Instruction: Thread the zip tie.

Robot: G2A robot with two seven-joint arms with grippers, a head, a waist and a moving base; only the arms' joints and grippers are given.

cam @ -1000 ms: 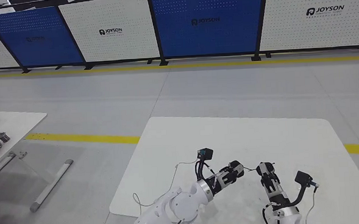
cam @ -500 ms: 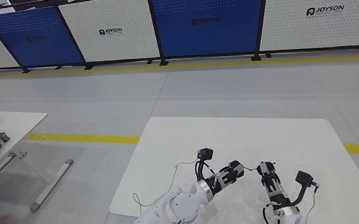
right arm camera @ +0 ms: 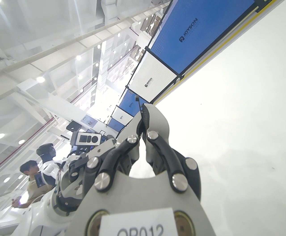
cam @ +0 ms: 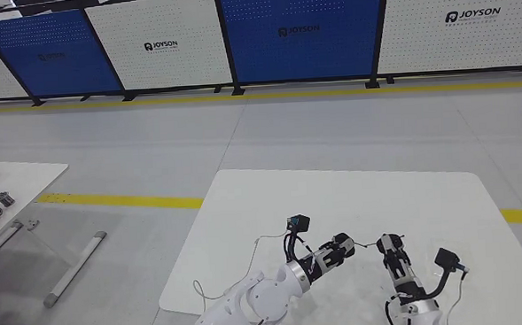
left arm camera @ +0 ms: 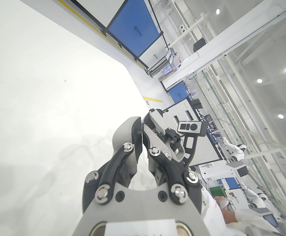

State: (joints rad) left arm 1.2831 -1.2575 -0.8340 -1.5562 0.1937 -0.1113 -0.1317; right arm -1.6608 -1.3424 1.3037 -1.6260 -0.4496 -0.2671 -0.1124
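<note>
1. Blue and white partition panels (cam: pixel 303 27) are lining the far side of a grey floor (cam: pixel 242 137), where a yellow floor line (cam: pixel 121 201) is running past a white table (cam: pixel 334 194).
2. Two robot arms are hanging over the near part of that table, their grippers sitting side by side, close together but apart.
3. On the robot's right, the right gripper (right arm camera: pixel 143 111) is clamping a black zip tie (right arm camera: pixel 138 104), its fingers closing tight on the strip.
4. A short length of the tie is standing out past the fingertips and ending in a small square head (right arm camera: pixel 136 97), all of it hanging in the air above the tabletop.
5. Just beside it, the left gripper (left arm camera: pixel 141 131) is pressing its fingers together, pad against pad; whether anything is lying pinched between them cannot be told.
6. Seen from above, a thin dark line is crossing the gap between the two grippers, too fine to tell where it is ending.
7. From the left wrist, the right gripper is showing just beyond the left gripper's closed fingertips, with bare white tabletop spreading out to one side.
</note>
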